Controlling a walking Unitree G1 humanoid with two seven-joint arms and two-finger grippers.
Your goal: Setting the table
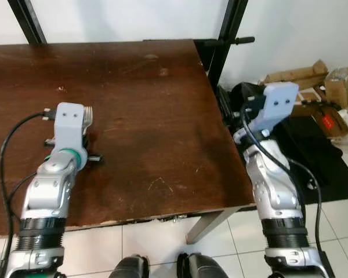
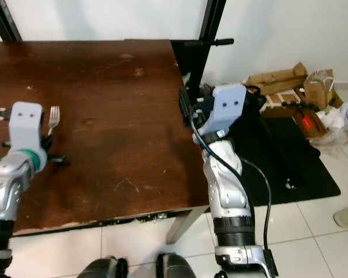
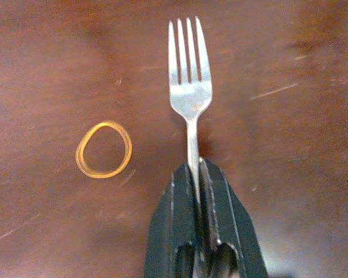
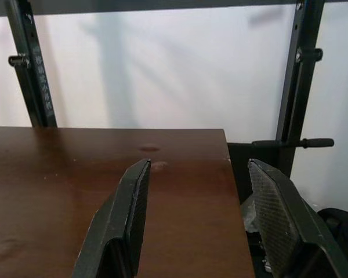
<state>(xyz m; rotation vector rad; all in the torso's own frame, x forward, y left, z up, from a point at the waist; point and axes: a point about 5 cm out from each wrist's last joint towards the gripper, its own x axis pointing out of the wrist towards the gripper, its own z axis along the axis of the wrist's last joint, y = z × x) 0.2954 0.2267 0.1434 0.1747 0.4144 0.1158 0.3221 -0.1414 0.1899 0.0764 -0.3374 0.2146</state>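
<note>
1. The table (image 1: 151, 116) was a dark brown wooden slab, its worn surface scuffed with pale scratches and its near edge chipped; black metal posts (image 1: 226, 35) rose behind it against a white wall.
2. One fork (image 3: 189, 92) was held above the wood at the table's left side — shiny metal, four tines, a slim neck running back into the left gripper (image 3: 197, 168).
3. The left gripper's two black fingers (image 3: 177, 214) were pressed together on the fork's handle, pinching it, with the tines pointing away from the robot.
4. One rubber band (image 3: 103, 149), a thin orange-yellow loop of uneven oval shape, lay flat on the wood just beside the fork's neck, apart from it and from the gripper.
5. The right gripper (image 4: 200, 191) was held up by the table's right edge, its two black fingers spread wide with nothing between them; the inner pads (image 4: 272, 214) showed a fine woven texture.
6. Off the table's right side, on the white tiled floor, lay a black mat (image 2: 290, 156), and beyond it a heap of torn cardboard boxes (image 2: 278, 78) and crumpled bags (image 2: 336, 119) — well apart from the fork.
7. Nothing stood between the fork and the rest of the tabletop.
</note>
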